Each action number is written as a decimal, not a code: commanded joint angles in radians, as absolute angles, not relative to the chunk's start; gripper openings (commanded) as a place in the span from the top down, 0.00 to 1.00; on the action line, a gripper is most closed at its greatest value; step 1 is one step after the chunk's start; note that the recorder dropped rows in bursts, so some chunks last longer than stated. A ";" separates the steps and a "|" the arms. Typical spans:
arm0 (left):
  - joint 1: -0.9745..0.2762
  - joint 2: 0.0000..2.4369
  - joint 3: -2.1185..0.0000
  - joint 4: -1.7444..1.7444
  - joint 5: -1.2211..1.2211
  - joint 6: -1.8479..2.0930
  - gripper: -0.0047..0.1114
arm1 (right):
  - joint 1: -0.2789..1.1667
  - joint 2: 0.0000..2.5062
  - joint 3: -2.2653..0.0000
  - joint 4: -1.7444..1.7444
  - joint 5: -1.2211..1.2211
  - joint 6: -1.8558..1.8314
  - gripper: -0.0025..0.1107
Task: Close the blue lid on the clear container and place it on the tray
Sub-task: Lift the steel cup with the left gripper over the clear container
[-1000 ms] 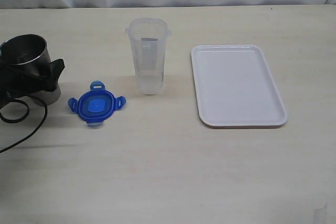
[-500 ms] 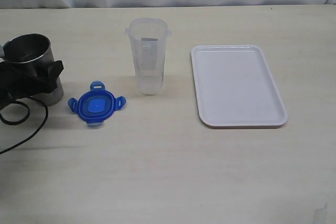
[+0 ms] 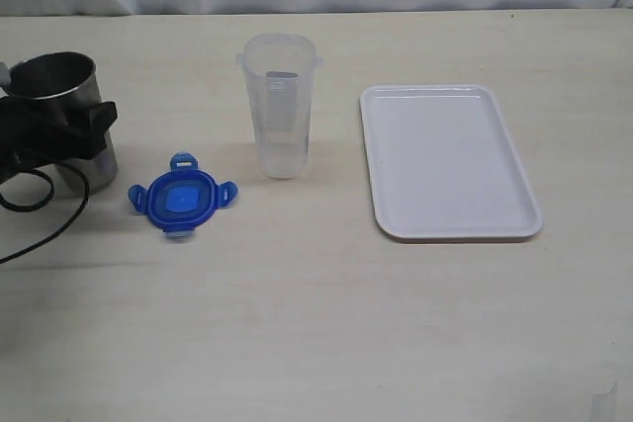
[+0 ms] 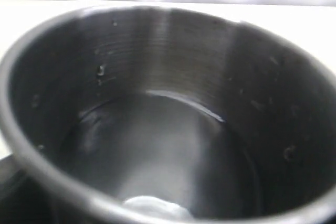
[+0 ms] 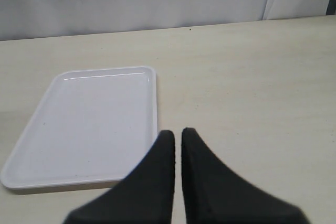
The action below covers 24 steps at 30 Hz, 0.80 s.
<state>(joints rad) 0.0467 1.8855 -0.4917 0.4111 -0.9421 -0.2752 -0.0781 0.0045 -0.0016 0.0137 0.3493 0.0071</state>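
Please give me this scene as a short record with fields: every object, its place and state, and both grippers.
lid: small blue plastic lid, flat on table, not on container
container: tall clear plastic container, upright, open, between lid and tray
tray: flat white rectangular tray, nothing on it
cup: grey steel cup, far left in exterior view
left gripper: closed around the cup
right gripper: shut, holding nothing, near the tray
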 commanded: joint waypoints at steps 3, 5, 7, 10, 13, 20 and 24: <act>0.045 1.815 -0.575 0.459 -0.970 -0.361 0.96 | -0.082 0.000 0.000 0.014 0.345 0.000 0.94; 0.043 1.815 -0.608 0.507 -0.968 -0.414 0.96 | -0.082 0.000 0.000 0.014 0.345 0.000 0.94; 0.034 1.815 -0.639 0.516 -0.943 -0.455 0.96 | -0.082 0.000 0.000 0.014 0.345 0.000 0.94; -0.004 1.815 -0.703 0.524 -0.875 -0.461 0.96 | -0.082 0.000 0.000 0.014 0.345 0.000 0.94; -0.047 1.815 -0.769 0.548 -0.838 -0.461 0.96 | -0.082 0.000 0.000 0.014 0.345 0.000 0.94; -0.151 1.815 -0.923 0.538 -0.703 -0.465 0.96 | -0.082 0.000 0.000 0.014 0.345 0.000 0.94; -0.211 1.815 -0.997 0.538 -0.601 -0.468 0.96 | -0.082 0.000 0.000 0.014 0.345 0.000 0.94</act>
